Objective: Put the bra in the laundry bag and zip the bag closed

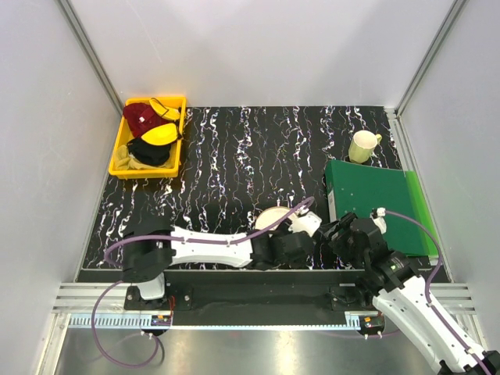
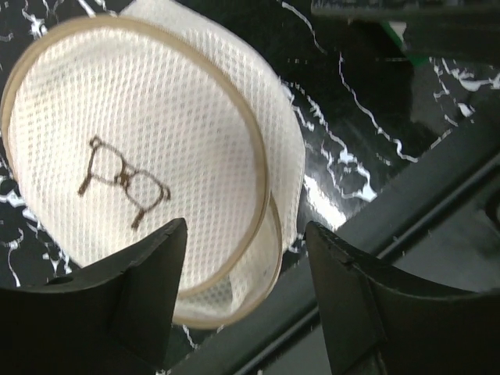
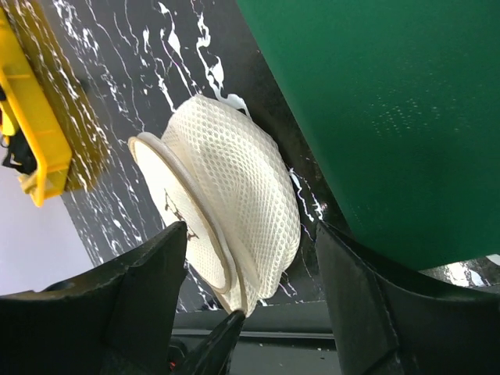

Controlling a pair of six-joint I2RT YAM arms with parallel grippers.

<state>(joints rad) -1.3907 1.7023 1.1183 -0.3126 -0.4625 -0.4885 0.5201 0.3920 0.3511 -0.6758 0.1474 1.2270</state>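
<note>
The laundry bag (image 1: 271, 216) is a cream mesh round with a dark bra drawing, resting at the table's near edge. In the left wrist view the laundry bag (image 2: 156, 141) has its two rims slightly parted at the near side. My left gripper (image 2: 246, 250) is open, its jaws straddling that near rim. One of its dark fingertips (image 3: 223, 344) touches the rim of the laundry bag (image 3: 242, 187). My right gripper (image 3: 250, 242) is open and empty, a little back from the bag. The mustard bra (image 1: 126, 161) lies in the yellow bin.
A yellow bin (image 1: 181, 133) at the far left holds several garments, including dark red, black and bright yellow ones. A green binder (image 1: 375, 207) lies right of the bag, close to my right gripper (image 1: 337, 232). A pale yellow mug (image 1: 363, 146) stands behind it.
</note>
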